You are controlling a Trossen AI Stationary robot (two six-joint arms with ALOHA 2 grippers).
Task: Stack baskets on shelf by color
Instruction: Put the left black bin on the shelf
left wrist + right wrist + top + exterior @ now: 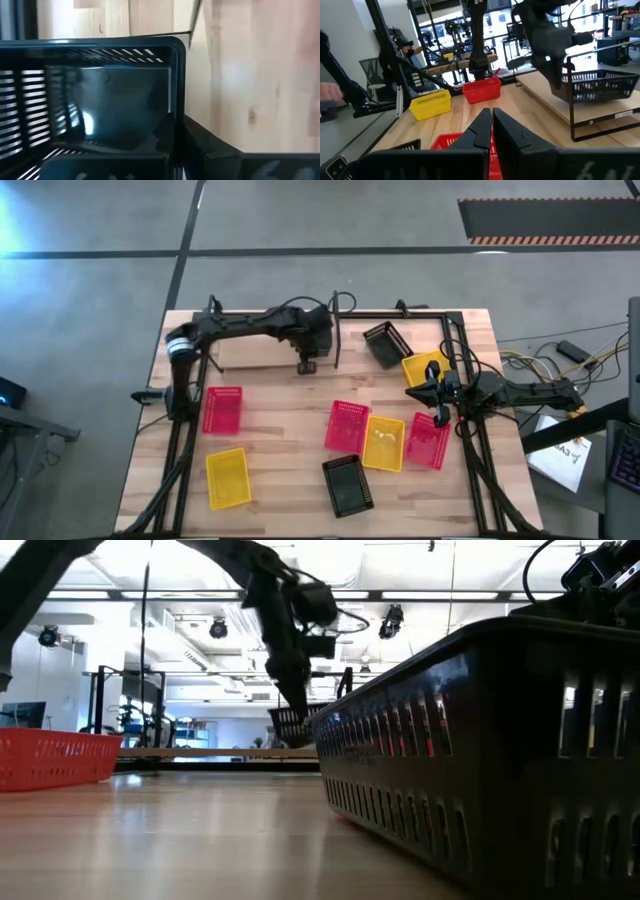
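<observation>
My left gripper is shut on a black basket at the light wooden shelf, beside its black end post. In the low view the basket shows just over the board; whether it rests there I cannot tell. My right gripper is shut and empty, above a red basket near the table's right edge, next to a yellow basket. Another black basket lies tilted on the table right of the shelf. My left gripper holds the black basket by its rim and wall near a corner. One finger shows outside the wall; the other seems to be inside. The fingers come from above, pointing down. The basket stays upright and level below them.
Loose baskets lie on the tabletop: red and yellow on the left, red, yellow and red mid-right, black near the front. Bare wood lies between the groups. A person's sleeve shows beyond the table.
</observation>
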